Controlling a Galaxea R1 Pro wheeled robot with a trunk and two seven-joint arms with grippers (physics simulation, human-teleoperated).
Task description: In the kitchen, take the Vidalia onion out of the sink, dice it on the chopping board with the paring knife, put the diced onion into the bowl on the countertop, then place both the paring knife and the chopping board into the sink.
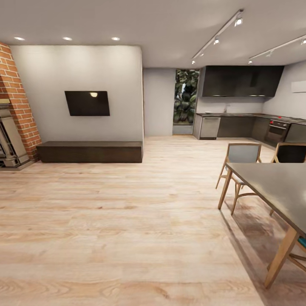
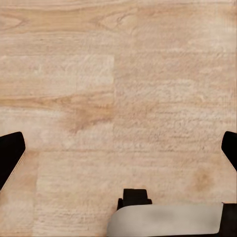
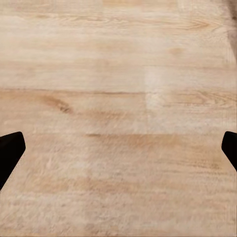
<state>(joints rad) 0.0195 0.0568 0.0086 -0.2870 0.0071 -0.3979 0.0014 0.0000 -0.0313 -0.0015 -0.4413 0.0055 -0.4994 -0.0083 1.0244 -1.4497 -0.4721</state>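
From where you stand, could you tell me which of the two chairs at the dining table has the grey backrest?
The left chair, at the table's far corner; the chair to its right has a dark backrest.

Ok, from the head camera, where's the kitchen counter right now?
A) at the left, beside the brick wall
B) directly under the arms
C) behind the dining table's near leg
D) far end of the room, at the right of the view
D: the kitchen counter runs along the far wall at the right, beyond the dining table and open wooden floor.
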